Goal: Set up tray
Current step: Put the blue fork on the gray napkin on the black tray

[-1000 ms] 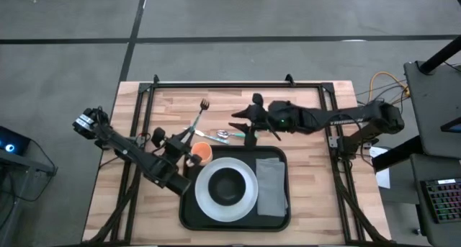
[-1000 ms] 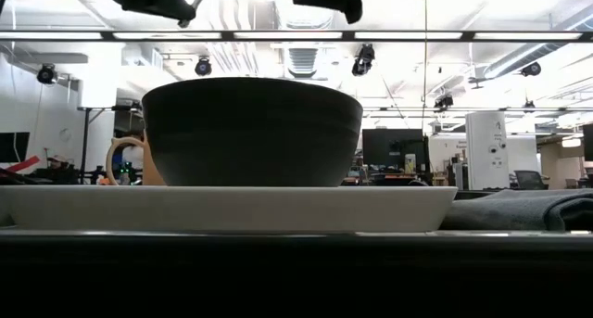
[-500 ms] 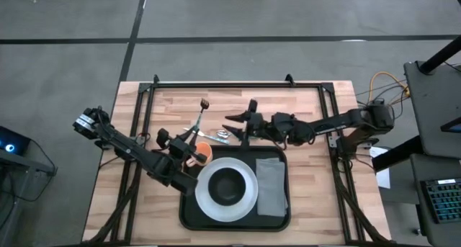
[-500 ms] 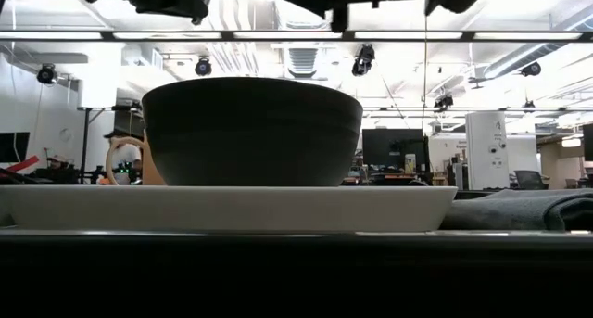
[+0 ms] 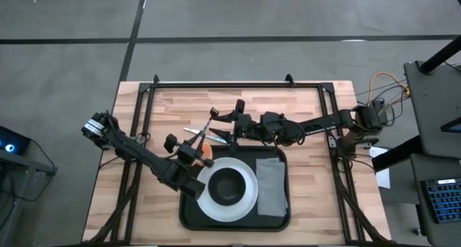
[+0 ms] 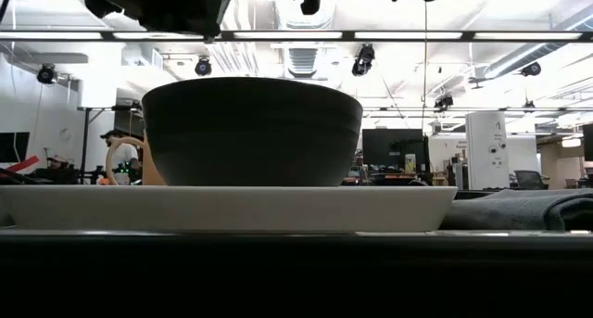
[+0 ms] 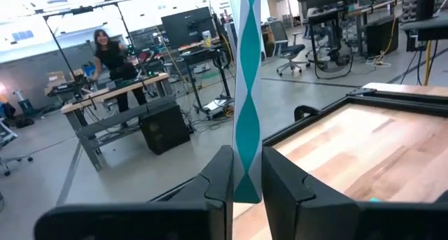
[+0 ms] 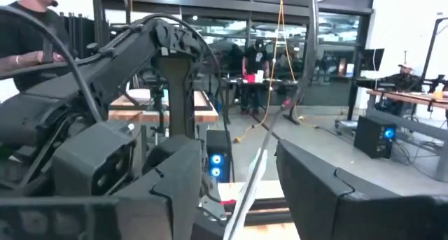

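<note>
Tray (image 5: 189, 217) holds plate (image 5: 248, 196), bowl (image 5: 227, 186), napkin (image 5: 271, 186); left gripper (image 5: 193, 147) pinches fork (image 5: 206, 126), right gripper (image 5: 232, 124) spread beside its tines; cutlery unplaced.

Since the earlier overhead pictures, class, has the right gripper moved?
Yes. The right gripper has travelled left across the table, from near the tray's top edge toward the left gripper's fork.

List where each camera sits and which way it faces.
High: overhead, looking straight down on tray, both arms.
Low: table height, facing the bowl; arms at top.
Left wrist: on left arm; left gripper shut on fork.
Right wrist: on right arm; right gripper open, left arm beyond.
Shared: both wrist views show the fork.
</note>
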`<action>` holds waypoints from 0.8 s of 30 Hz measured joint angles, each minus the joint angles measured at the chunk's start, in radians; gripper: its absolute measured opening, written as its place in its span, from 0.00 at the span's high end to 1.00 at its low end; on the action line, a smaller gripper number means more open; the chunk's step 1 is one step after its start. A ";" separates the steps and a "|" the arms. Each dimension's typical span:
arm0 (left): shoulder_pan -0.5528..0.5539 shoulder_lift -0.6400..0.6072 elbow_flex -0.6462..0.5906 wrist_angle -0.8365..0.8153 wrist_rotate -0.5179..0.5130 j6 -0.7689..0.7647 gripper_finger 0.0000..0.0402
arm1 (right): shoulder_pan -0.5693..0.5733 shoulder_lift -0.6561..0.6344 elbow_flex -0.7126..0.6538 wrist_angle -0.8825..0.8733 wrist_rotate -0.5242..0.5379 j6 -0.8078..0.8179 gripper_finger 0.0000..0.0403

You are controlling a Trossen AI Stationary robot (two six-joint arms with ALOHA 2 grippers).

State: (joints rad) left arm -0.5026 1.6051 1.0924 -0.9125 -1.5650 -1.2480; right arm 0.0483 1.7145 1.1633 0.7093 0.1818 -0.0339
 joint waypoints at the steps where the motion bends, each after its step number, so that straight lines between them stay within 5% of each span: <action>1: 0.000 0.008 0.000 0.010 0.000 0.000 0.92 | 0.000 0.000 0.000 -0.003 0.000 0.001 0.57; 24: 0.028 0.042 0.066 0.076 -0.006 0.008 0.92 | 0.000 0.002 -0.005 -0.002 0.000 -0.044 0.74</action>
State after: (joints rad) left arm -0.4747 1.6470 1.1587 -0.8366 -1.5708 -1.2395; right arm 0.0479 1.7168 1.1580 0.7076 0.1822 -0.0780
